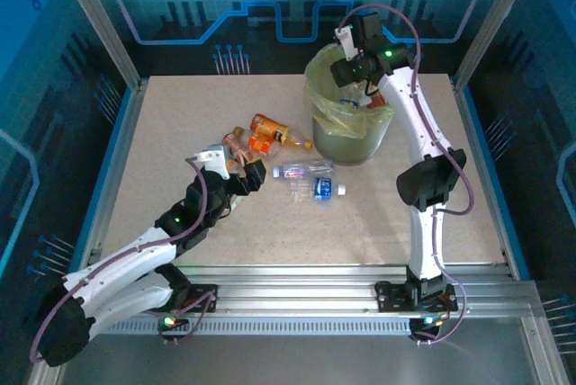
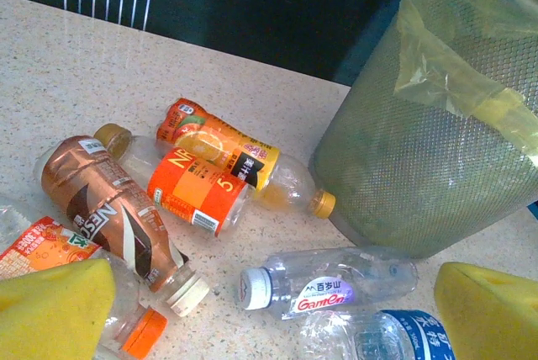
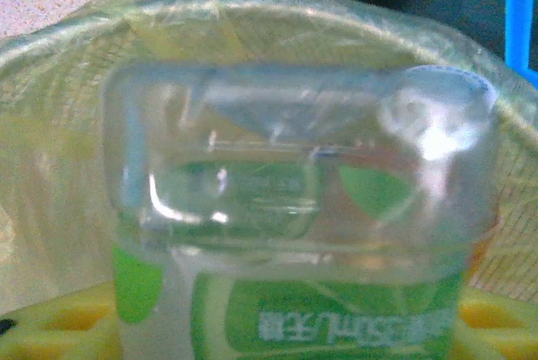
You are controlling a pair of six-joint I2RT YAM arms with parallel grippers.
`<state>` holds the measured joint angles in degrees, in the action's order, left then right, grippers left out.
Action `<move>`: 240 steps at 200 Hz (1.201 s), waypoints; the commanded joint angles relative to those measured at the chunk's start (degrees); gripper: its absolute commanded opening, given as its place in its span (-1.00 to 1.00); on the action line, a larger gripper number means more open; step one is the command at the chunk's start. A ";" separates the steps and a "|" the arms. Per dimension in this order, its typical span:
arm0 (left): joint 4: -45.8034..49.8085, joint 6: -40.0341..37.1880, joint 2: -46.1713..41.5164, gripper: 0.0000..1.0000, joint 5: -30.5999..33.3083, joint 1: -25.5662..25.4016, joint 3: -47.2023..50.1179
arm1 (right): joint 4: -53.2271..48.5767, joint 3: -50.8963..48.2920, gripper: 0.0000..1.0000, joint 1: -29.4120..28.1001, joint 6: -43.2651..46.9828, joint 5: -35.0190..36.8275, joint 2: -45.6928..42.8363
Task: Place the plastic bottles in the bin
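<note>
So the right hand (image 1: 360, 79) is up over the bin (image 1: 346, 142), letting go of a clear bottle with a green label (image 3: 294, 209). From the right wrist view, that bottle sits between the yellow pads (image 3: 50, 322), and the bin's bag-lined rim curves just beyond it.

The left hand (image 1: 241, 174) is well above the worktop (image 1: 180, 115), spread wide, with its fingers (image 2: 50, 309) far apart at the bottom corners of the left wrist view.

The rest of the bottles are lying right in front of that hand. Closest, between the fingers, is a blue-label bottle (image 2: 395, 335), and touching it just ahead is a white-cap clear bottle (image 2: 328, 284). Over by the pad on the left of the view there's an orange-cap bottle (image 2: 126, 326), with a brown bottle (image 2: 118, 217) lying beside it.

Further ahead, an orange-label bottle (image 2: 197, 192) and a juice bottle (image 2: 244, 158) lie on their sides, touching each other. The bin stands ahead and off to the hand's right, its mesh wall just past the white-cap clear bottle.
</note>
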<state>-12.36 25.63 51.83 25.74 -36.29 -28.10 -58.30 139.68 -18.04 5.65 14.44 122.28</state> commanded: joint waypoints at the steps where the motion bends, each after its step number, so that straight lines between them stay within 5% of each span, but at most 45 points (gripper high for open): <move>1: 0.40 0.65 -0.78 0.98 0.93 0.59 0.50 | -0.67 -0.11 0.53 -0.21 0.66 -0.90 0.61; 113: 3.15 0.72 -0.94 0.98 1.92 1.04 -0.53 | -1.73 -2.17 0.63 -0.67 -2.30 -5.99 -3.05; 161: 18.00 0.60 1.04 0.98 2.24 4.57 -6.31 | -1.74 -4.93 1.00 -0.80 -5.61 -5.94 -7.89; 240: 39.78 -4.57 10.75 0.98 -3.27 12.36 -16.85 | 0.51 -18.63 0.99 -0.66 -15.47 -1.47 -23.41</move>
<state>18.35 24.36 59.61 25.45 -25.56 -41.34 -58.54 124.90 -18.11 -4.60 11.38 104.12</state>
